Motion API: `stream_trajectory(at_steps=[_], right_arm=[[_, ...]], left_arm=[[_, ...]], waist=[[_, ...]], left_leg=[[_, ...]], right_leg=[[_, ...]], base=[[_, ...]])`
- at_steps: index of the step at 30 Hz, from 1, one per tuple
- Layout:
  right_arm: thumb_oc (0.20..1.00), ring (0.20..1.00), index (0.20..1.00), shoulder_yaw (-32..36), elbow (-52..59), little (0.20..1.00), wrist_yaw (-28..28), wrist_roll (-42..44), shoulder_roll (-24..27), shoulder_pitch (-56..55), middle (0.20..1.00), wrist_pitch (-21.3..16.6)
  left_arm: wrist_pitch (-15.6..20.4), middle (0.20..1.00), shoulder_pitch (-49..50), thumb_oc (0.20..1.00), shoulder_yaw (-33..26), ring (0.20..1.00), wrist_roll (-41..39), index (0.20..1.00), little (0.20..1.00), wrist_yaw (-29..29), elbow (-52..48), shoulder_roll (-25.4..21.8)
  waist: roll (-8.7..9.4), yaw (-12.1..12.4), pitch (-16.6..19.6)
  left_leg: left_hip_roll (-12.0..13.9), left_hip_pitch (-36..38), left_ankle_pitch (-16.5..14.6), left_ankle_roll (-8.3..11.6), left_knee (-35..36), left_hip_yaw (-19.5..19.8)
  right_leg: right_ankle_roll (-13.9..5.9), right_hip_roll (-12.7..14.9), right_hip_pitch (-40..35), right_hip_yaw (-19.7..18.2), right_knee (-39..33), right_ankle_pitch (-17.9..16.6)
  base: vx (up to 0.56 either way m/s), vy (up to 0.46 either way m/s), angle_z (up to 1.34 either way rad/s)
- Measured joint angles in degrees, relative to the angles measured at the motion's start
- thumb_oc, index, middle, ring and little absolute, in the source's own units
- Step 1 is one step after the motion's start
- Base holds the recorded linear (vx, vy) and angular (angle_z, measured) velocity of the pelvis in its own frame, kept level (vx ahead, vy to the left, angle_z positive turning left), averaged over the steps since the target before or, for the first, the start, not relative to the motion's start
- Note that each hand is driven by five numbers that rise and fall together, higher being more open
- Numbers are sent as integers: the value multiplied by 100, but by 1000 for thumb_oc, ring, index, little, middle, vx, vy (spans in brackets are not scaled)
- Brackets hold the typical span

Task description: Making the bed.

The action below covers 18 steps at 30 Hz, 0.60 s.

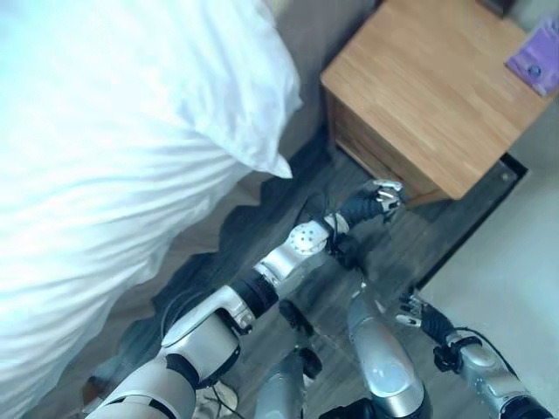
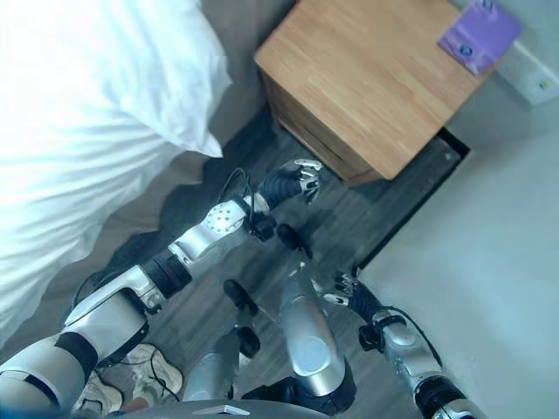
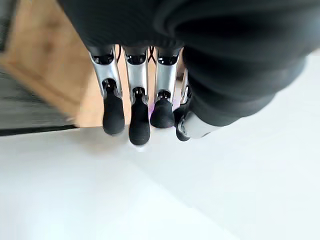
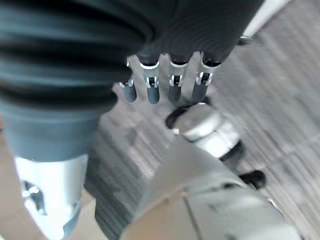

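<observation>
While left hand hangs nearly closed beside nightstand, white duvet lies well apart; right hand relaxed, empty.

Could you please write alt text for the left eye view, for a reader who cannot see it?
Both robot hands hang over a dark wood-look floor, holding nothing: the left hand close to a wooden nightstand, the right hand lower. A white pillow and white bedding lie on the left; a purple item sits on the nightstand.
</observation>
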<state>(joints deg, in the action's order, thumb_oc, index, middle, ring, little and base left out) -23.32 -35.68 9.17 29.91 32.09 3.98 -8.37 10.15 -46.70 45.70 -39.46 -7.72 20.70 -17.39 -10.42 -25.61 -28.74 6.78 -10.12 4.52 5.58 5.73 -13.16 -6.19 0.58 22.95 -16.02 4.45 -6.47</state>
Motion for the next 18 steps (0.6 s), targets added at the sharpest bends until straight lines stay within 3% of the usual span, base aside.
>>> stream_trajectory(at_steps=[4, 5, 7, 10, 12, 15, 16, 17, 18], right_arm=[[1000, 1000, 1000, 182, -398, 1000, -114, -251, -126, 80, 1000, 54], [1000, 1000, 1000, 275, -471, 1000, -144, -305, -213, 145, 1000, 82], [1000, 1000, 1000, 278, -470, 1000, -152, -361, -291, 95, 1000, 86], [1000, 1000, 1000, 306, -469, 1000, -147, -501, -327, -3, 1000, 49], [1000, 1000, 1000, 258, -460, 1000, -113, -726, -404, -55, 1000, 149], [1000, 1000, 1000, 273, -368, 1000, -82, -901, -378, -254, 1000, 151], [1000, 1000, 1000, 267, -309, 1000, -8, -993, -345, -299, 1000, 192], [1000, 1000, 1000, 279, -297, 1000, 12, -993, -319, -414, 1000, 176], [1000, 1000, 1000, 266, -302, 1000, 28, -1073, -312, -444, 1000, 186]], left_arm=[[-79, 1000, 527, 1000, -43, 1000, 320, 1000, 1000, -60, -87, -508], [-98, 1000, 1089, 1000, -206, 1000, 367, 1000, 1000, -127, -106, -598], [-164, 1000, 1729, 1000, -377, 1000, 367, 1000, 1000, -195, -240, -691], [-227, 1000, 2357, 1000, -366, 1000, 371, 1000, 1000, -251, -147, -764], [-325, 1000, 3222, 1000, -994, 1000, 412, 1000, 1000, -309, 172, -621], [-415, 1000, 3825, 1000, -1194, 1000, 417, 1000, 1000, -353, 317, -743], [-412, 1000, 4182, 1000, -1589, 1000, 426, 1000, 1000, -413, 416, -617], [-415, 1000, 4325, 1000, -1700, 1000, 425, 1000, 1000, -377, 493, -532], [-421, 1000, 4612, 1000, -1803, 1000, 470, 1000, 1000, -403, 509, -579]], waist=[[-100, 167, 306], [-102, 310, 570], [26, 308, 716], [113, 565, 1213], [324, 717, 1460], [438, 893, 1826], [471, 1040, 1915], [491, 1035, 2033], [516, 1225, 2129]], left_leg=[[33, 415, -28, 36, 1, 134], [63, 506, -47, 64, 1, 151], [109, 773, -50, 69, -1, 198], [92, 734, -89, 52, 0, 290], [99, 921, -125, 38, -1, 315], [91, 931, -126, 9, 0, 446], [102, 985, -172, 0, -1, 526], [101, 1027, -170, -7, -1, 587], [117, 1043, -191, -16, 0, 637]], right_leg=[[46, -28, -511, 160, -57, 74], [46, -44, -631, 220, -102, 72], [68, -71, -934, 293, -182, 63], [114, -41, -927, 357, -204, 130], [86, -23, -1155, 405, -258, 111], [82, 6, -1256, 516, -287, 144], [79, 28, -1434, 630, -381, 153], [85, 30, -1477, 657, -417, 164], [94, 38, -1590, 747, -464, 183]], base=[[85, -19, 18], [79, -10, 12], [37, -9, 14], [51, 1, 15], [68, -7, 10], [85, -19, 22], [64, -17, 32], [72, -42, 31], [54, -41, 30]])
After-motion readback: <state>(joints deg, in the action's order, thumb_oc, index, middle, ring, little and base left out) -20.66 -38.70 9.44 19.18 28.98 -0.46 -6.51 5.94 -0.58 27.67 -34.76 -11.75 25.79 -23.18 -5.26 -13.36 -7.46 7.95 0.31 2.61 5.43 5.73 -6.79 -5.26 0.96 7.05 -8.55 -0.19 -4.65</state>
